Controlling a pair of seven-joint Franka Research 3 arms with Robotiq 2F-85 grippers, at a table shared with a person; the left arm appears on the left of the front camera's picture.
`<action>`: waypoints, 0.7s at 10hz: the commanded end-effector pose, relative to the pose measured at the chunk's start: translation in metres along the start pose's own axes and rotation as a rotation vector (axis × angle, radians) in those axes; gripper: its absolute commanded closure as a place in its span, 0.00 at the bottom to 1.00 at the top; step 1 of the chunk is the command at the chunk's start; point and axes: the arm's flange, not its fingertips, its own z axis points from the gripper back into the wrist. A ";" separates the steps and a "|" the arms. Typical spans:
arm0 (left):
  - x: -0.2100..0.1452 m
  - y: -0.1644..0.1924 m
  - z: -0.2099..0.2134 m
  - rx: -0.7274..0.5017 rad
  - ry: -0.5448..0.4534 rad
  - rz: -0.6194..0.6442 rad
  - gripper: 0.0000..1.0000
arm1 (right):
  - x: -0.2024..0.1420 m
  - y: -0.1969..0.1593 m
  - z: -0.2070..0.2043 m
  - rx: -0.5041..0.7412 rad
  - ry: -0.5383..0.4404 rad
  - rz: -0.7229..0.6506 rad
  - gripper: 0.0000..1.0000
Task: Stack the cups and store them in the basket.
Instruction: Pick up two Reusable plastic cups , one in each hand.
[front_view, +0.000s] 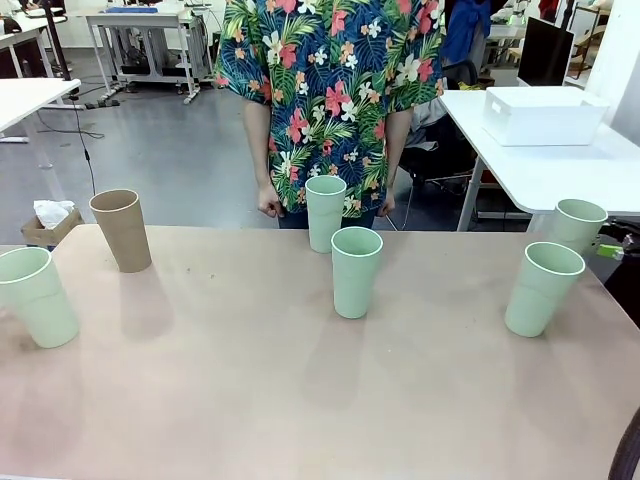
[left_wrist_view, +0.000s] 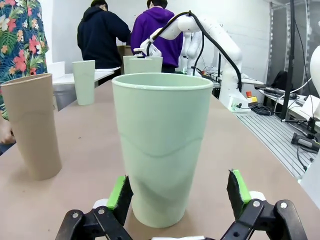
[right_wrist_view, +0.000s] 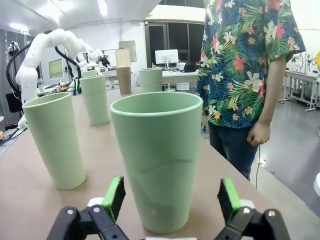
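Six cups stand upright and apart on the table. In the front view a tan cup (front_view: 120, 230) and a mint cup (front_view: 38, 296) are at the left, two mint cups (front_view: 325, 212) (front_view: 356, 270) in the middle, and two more (front_view: 542, 288) (front_view: 578, 225) at the right. My left gripper (left_wrist_view: 177, 195) is open around the base of a mint cup (left_wrist_view: 161, 145), with the tan cup (left_wrist_view: 32, 125) beside it. The right gripper (right_wrist_view: 172, 197) is open around another mint cup (right_wrist_view: 157, 160). The white basket (front_view: 540, 115) sits on a separate white table at the back right.
A person in a flowered shirt (front_view: 330, 90) stands at the far edge, hands hanging by the centre cup. Bare tabletop (front_view: 250, 400) spreads across the near half. In the right wrist view, another mint cup (right_wrist_view: 55, 140) stands close to the held-around one.
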 end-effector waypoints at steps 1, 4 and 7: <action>0.005 -0.001 -0.008 0.044 0.001 -0.039 0.00 | -0.001 -0.004 -0.010 -0.016 -0.004 -0.011 0.00; 0.001 0.001 -0.003 0.009 0.000 -0.003 0.00 | -0.003 -0.001 -0.003 0.003 0.000 -0.004 0.00; 0.000 0.008 -0.009 -0.001 0.001 0.031 0.00 | -0.010 0.001 -0.018 0.007 0.041 -0.005 0.00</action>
